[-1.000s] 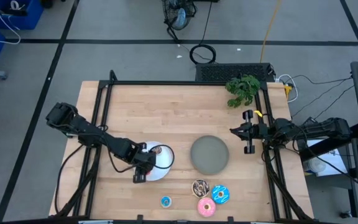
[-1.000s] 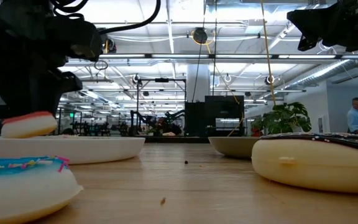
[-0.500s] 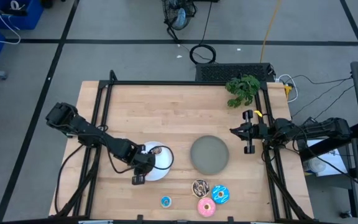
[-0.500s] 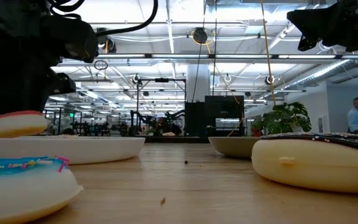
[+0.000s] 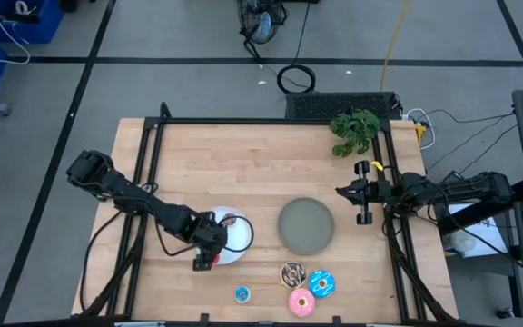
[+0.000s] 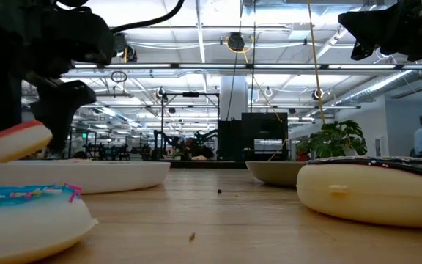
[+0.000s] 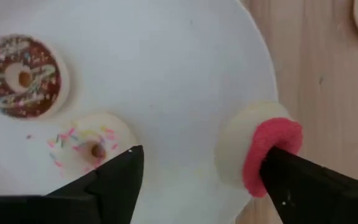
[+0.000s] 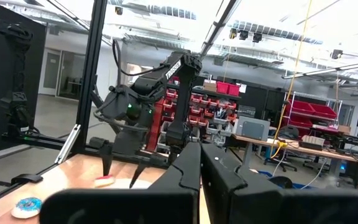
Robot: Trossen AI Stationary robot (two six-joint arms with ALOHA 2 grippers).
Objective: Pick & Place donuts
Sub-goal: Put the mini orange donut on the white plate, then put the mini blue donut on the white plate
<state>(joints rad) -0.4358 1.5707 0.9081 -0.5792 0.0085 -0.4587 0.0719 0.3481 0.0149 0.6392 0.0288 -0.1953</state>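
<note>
1. A small red donut [image 7: 261, 153] stands tilted on edge at the rim of the white plate [image 7: 166, 74], between the spread fingers of the left gripper [image 5: 209, 249]; in the left wrist view its red top meets one dark fingertip [image 7: 284, 165], while the other finger stands apart from it
2. Two more small rings lie flat on the same plate, a brown donut [image 7: 21, 77] and a white donut [image 7: 91, 145], both clear of the fingers
3. Only the left wrist view shows all three rings on the plate; the high view hides most of that corner under the left arm
4. The low view shows the red donut leaning on the plate's rim with the left gripper's dark fingers hanging over it
5. Near the table's front edge, apart from the plate, sit a small blue donut [image 5: 241, 293], a dark sprinkled chocolate donut [image 5: 292, 272], a blue sprinkled donut [image 5: 322, 283] and a pink donut [image 5: 300, 302]
6. An empty grey plate [image 5: 306, 225] lies beside the white plate, nearer the right arm
7. The right gripper [image 5: 345, 192] waits at the table's right edge, fingers pressed together, holding nothing
8. A green plant [image 5: 354, 130] stands at the far right corner
</note>
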